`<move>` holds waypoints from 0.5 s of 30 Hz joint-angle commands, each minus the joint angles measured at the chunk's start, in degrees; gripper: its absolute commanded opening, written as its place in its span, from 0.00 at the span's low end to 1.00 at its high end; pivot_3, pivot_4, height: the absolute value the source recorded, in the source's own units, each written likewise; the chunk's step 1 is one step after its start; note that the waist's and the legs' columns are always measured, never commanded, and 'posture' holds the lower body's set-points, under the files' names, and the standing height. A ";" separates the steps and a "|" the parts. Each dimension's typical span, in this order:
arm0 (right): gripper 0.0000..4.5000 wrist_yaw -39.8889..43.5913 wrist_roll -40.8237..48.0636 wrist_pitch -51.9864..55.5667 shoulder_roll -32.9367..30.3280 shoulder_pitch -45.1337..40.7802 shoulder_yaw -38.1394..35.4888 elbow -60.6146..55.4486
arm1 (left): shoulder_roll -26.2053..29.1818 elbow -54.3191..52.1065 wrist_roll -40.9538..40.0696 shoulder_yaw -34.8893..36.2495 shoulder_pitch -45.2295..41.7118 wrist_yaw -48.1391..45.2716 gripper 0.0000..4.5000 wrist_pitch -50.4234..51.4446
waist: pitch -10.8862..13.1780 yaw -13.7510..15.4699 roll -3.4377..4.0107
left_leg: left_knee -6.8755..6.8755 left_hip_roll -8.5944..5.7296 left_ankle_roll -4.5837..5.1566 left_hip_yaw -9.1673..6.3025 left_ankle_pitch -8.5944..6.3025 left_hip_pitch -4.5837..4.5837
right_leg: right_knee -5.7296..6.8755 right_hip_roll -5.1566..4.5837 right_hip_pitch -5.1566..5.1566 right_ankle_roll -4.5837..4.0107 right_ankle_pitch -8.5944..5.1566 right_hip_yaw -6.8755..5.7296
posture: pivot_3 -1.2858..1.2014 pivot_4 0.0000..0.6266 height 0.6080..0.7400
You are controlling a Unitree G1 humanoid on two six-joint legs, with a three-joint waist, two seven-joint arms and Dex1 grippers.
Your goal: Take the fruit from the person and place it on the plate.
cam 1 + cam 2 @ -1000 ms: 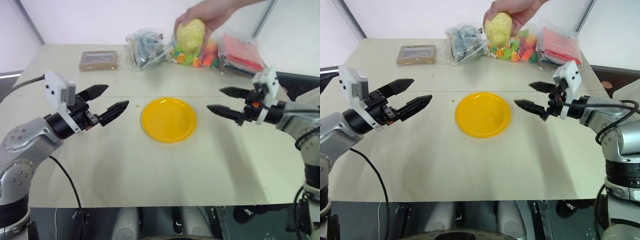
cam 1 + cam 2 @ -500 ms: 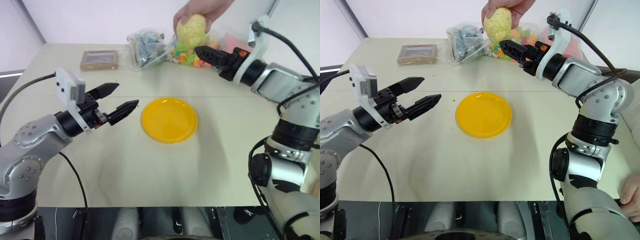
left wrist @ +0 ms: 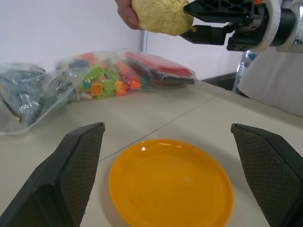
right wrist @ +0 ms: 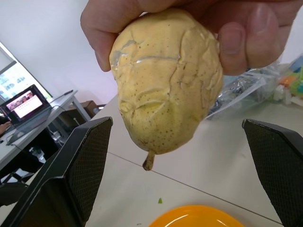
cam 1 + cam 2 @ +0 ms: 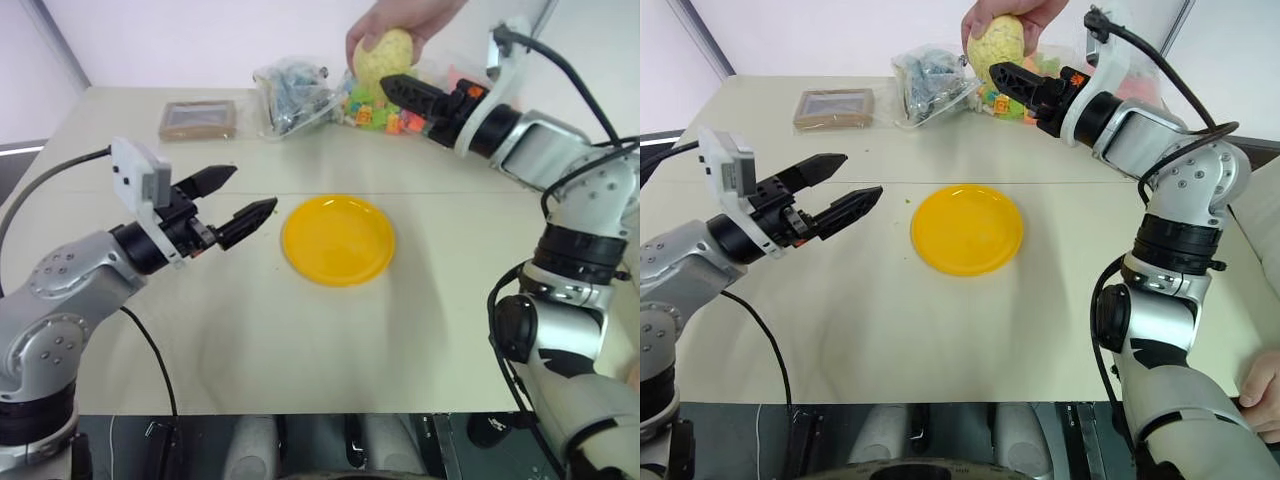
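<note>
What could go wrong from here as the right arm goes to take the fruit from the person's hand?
1. The person's hand wraps the top of the fruit, so the right gripper, open and close by, might pinch a finger when closing.
2. The fruit is held high behind the plate; if released early it could drop onto the table and roll.
3. The bag of toy blocks lies farther back on the table, and the arm might snag it.

- Bright, even, diffuse lighting from above.
- Soft, faint shadows on the table [image 5: 300, 330].
- Small glare spot on the plate [image 3: 143, 148] rim.
- Head views sharp, lines slightly bowed toward the edges.
- Near fingers [image 4: 71, 175] fairly sharp in both wrist views.
</note>
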 commanded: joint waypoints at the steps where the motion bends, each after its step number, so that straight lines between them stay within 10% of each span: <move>1: 1.00 0.85 -0.47 -2.66 0.50 -2.70 0.31 0.36 | -0.11 -1.85 -0.11 0.98 -0.25 0.58 1.00 -0.97 | 0.00 -0.02 0.00 | 0.00 0.00 0.00 0.00 0.00 0.00 | 0.00 0.00 0.00 0.00 0.00 0.00 | 0.52 0.24 0.93; 10: 1.00 2.00 -2.72 -6.79 2.06 -5.60 2.19 4.41 | -0.39 -2.37 0.20 0.95 0.30 1.37 1.00 -1.25 | 0.00 -0.06 0.00 | -0.01 0.00 0.00 0.00 0.00 0.00 | 0.00 0.00 -0.02 0.00 0.00 0.00 | 0.52 0.24 0.93; 15: 0.52 3.43 -2.78 -7.37 2.33 -5.78 2.71 3.85 | -0.53 -2.91 0.12 1.03 0.68 1.81 1.00 -1.26 | 0.00 -0.05 0.00 | -0.01 0.00 0.00 0.00 0.00 -0.01 | -0.01 0.00 -0.02 0.00 0.00 0.00 | 0.52 0.24 0.93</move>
